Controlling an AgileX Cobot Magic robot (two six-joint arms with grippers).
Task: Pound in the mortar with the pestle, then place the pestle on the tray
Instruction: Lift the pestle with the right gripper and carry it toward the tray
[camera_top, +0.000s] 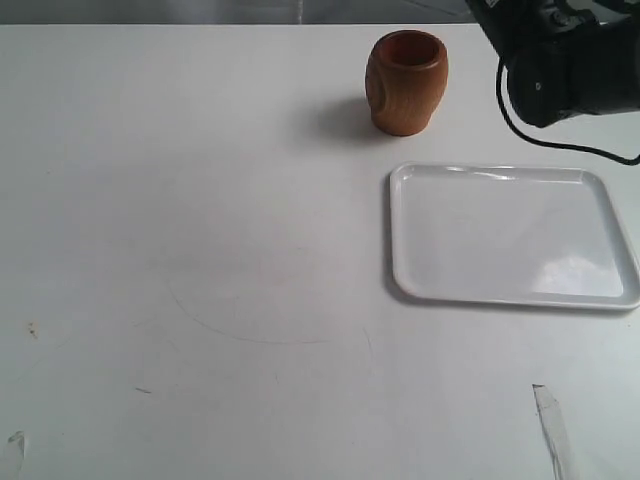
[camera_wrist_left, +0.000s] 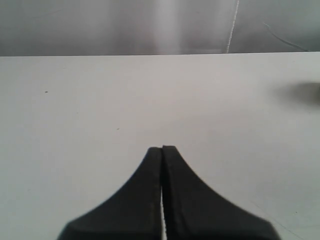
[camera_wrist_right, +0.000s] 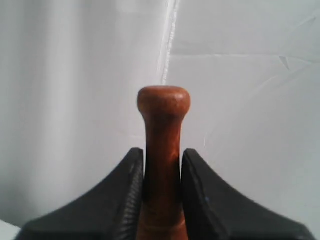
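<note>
The reddish-brown wooden mortar (camera_top: 406, 82) stands upright at the back of the white table, with nothing showing inside. In front of it and to the right lies the white tray (camera_top: 510, 235), bare. My right gripper (camera_wrist_right: 162, 155) is shut on the pestle (camera_wrist_right: 163, 130), whose small knob sticks out beyond the fingertips; the thick end is hidden. Only the right arm's black body (camera_top: 570, 60) shows in the exterior view, at the top right; the pestle is hidden there. My left gripper (camera_wrist_left: 162, 148) is shut on nothing, over bare table.
A black cable (camera_top: 560, 140) loops down from the right arm near the tray's back edge. Bits of tape (camera_top: 550, 420) mark the table's front right. A grey wall runs behind the table's far edge.
</note>
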